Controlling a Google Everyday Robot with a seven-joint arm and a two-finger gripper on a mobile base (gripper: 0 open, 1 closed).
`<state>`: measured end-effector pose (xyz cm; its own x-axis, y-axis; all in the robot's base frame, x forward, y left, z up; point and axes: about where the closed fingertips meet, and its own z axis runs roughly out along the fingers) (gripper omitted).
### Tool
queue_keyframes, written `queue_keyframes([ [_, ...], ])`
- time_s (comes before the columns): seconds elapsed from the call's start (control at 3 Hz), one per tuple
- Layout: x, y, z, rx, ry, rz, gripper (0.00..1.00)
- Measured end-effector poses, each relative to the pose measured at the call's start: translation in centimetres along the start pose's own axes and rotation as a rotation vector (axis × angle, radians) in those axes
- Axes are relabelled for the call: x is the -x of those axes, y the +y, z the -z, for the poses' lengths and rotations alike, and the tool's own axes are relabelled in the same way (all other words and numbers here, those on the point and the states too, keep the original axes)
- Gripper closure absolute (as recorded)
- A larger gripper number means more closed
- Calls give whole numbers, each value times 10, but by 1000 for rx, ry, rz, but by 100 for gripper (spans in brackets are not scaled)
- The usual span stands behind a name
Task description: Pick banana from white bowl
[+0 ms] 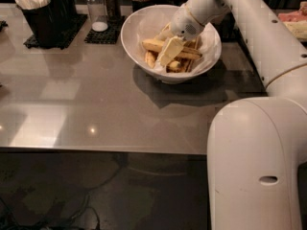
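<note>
Yellow banana [154, 45] lies just under the tool [170, 51], which dips into the white bowl [136, 28]. Whether the tool grips it, I cannot tell.

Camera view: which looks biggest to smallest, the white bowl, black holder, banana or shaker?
1. white bowl
2. black holder
3. banana and shaker: unsure, they look alike, and the gripper, down in the bowl, hides part of the banana.
</note>
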<state>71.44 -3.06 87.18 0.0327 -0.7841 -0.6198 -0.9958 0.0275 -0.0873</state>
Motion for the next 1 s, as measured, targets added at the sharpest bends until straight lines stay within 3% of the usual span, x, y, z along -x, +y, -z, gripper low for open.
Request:
queue_keyframes([
  [0.33, 1, 0, 2, 0, 0, 0, 85],
  [0.67, -19, 8, 17, -41, 4, -57, 100],
  [1.0, -18, 8, 16, -41, 4, -57, 100],
])
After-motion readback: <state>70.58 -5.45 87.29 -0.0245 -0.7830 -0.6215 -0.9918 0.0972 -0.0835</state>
